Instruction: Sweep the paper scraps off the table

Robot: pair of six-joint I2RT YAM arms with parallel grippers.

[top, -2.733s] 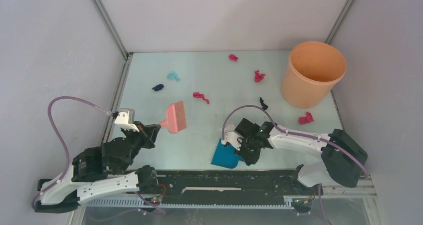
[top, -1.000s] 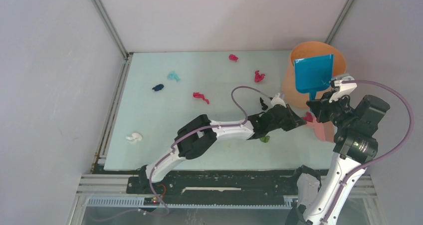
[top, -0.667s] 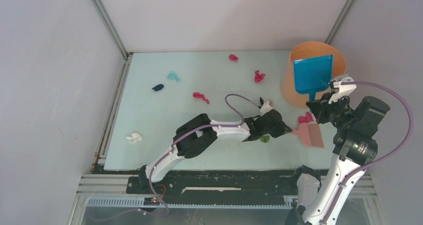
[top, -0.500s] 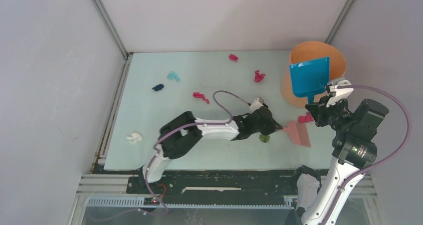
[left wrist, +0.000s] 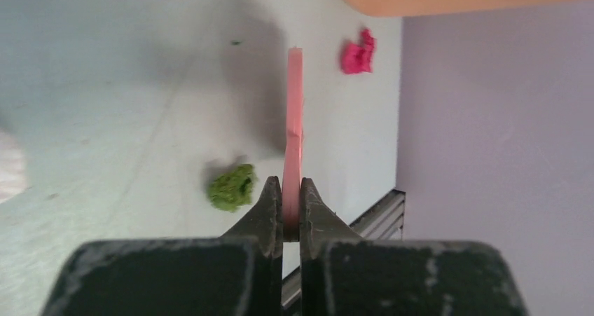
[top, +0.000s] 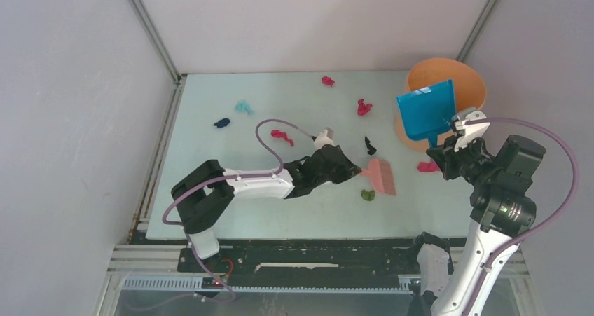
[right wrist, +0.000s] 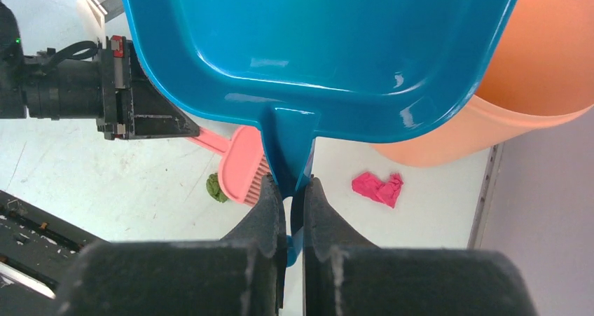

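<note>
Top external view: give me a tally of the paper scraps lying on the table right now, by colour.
magenta-pink scraps: 4
teal scrap: 1
dark navy or black scraps: 2
olive green scrap: 1
Total: 8 in view; the left arm may hide more.

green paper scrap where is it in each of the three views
Top external: the green paper scrap sits right of centre, just below the pink brush.
Left wrist: low centre, left of the brush.
Right wrist: lower left of centre, at the brush head's left edge.
Shared landmark: the pink brush.
</note>
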